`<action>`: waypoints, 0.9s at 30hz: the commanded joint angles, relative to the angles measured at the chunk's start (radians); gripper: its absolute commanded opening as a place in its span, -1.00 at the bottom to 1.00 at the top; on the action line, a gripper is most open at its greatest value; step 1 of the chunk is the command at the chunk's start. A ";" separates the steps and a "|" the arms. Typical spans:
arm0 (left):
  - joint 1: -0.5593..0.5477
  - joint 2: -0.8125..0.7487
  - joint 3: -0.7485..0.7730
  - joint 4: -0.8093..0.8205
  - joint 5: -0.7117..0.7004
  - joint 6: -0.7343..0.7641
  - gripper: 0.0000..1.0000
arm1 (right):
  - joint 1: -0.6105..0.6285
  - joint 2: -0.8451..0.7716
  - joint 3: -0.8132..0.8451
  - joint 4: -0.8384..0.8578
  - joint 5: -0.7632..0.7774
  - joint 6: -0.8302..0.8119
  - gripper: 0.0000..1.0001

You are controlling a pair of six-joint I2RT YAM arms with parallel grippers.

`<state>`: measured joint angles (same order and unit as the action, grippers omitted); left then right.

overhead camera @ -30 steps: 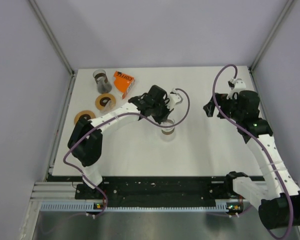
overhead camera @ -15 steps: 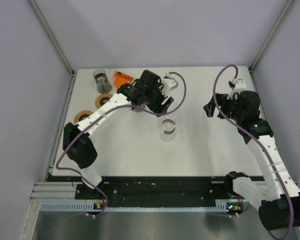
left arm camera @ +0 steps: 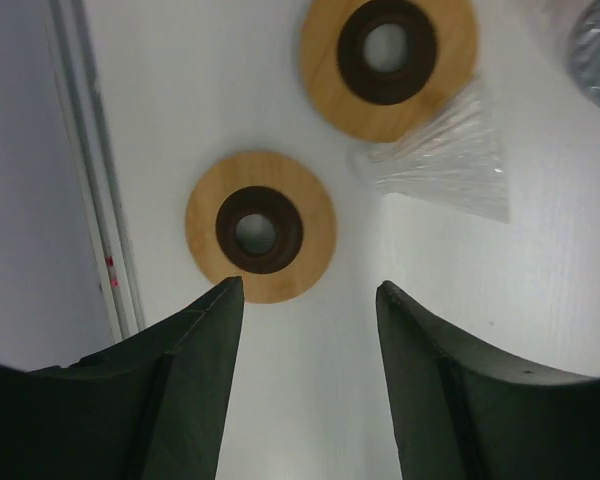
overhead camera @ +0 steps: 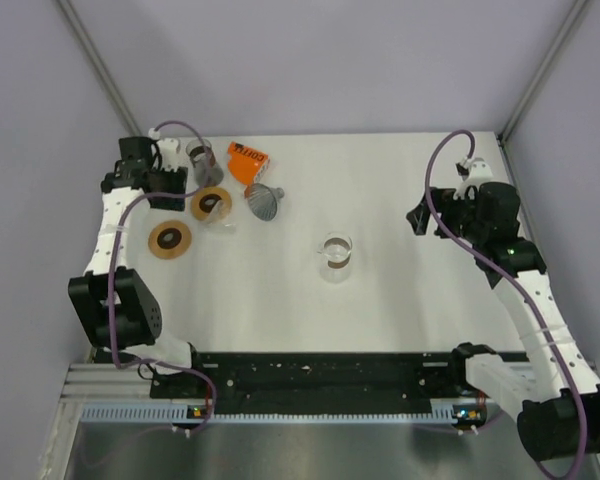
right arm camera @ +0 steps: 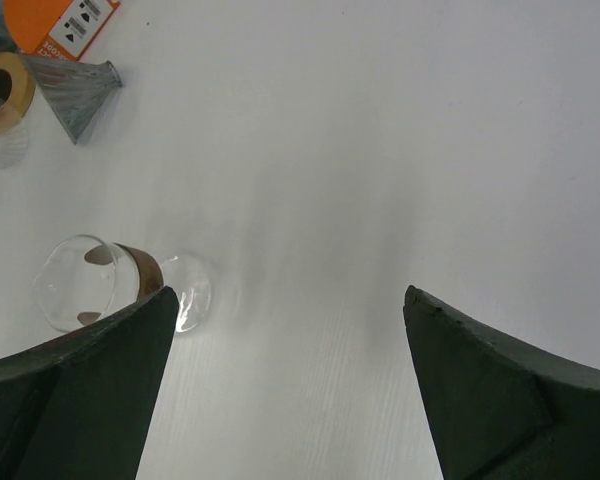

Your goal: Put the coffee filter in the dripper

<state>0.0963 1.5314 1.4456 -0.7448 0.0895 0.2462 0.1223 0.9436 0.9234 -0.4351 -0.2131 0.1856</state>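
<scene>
The dripper (overhead camera: 265,201), a grey ribbed cone, lies on its side just below the orange box (overhead camera: 247,160); it also shows in the right wrist view as the grey cone (right arm camera: 75,90). The coffee filter (left arm camera: 442,165), a translucent fan-shaped piece, lies flat beside the upper wooden ring (left arm camera: 388,60) and shows from above as a pale patch (overhead camera: 223,218). My left gripper (overhead camera: 160,185) hangs open at the far left, above the lower wooden ring (left arm camera: 260,230), holding nothing (left arm camera: 308,284). My right gripper (overhead camera: 420,218) is wide open over bare table (right arm camera: 290,291).
A glass carafe with a brown collar (overhead camera: 335,255) stands mid-table, also seen from the right wrist (right arm camera: 80,285). A glass cup (overhead camera: 202,160) stands at the back left. Two wooden rings (overhead camera: 169,240) (overhead camera: 210,203) lie near the left rail (left arm camera: 90,200).
My left arm swung from the carafe across to the far left and its jaws opened. The grey dripper now lies uncovered beside the orange box. The right arm has not moved.
</scene>
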 commanded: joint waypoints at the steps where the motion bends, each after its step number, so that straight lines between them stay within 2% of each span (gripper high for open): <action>1: 0.173 0.097 0.011 0.042 -0.013 0.004 0.18 | 0.010 0.026 0.035 0.029 -0.012 -0.005 0.90; 4: 0.250 0.196 0.058 0.010 -0.002 -0.004 0.04 | 0.008 0.034 0.048 0.024 -0.014 0.000 0.90; 8: 0.273 0.277 0.062 0.038 0.010 -0.007 -0.07 | 0.008 0.035 0.055 0.024 -0.005 0.006 0.90; 15: 0.273 0.355 0.082 0.059 0.036 -0.024 -0.07 | 0.008 0.031 0.054 0.021 0.003 0.021 0.90; 18: 0.273 0.377 0.084 0.068 0.004 -0.021 -0.16 | 0.008 0.026 0.052 0.009 0.014 0.011 0.90; 27: 0.272 0.395 0.038 0.039 0.069 -0.024 -0.17 | 0.010 0.024 0.058 -0.002 0.026 0.000 0.91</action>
<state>0.3687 1.9251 1.4925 -0.7109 0.1238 0.2337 0.1223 0.9794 0.9329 -0.4500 -0.2024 0.1928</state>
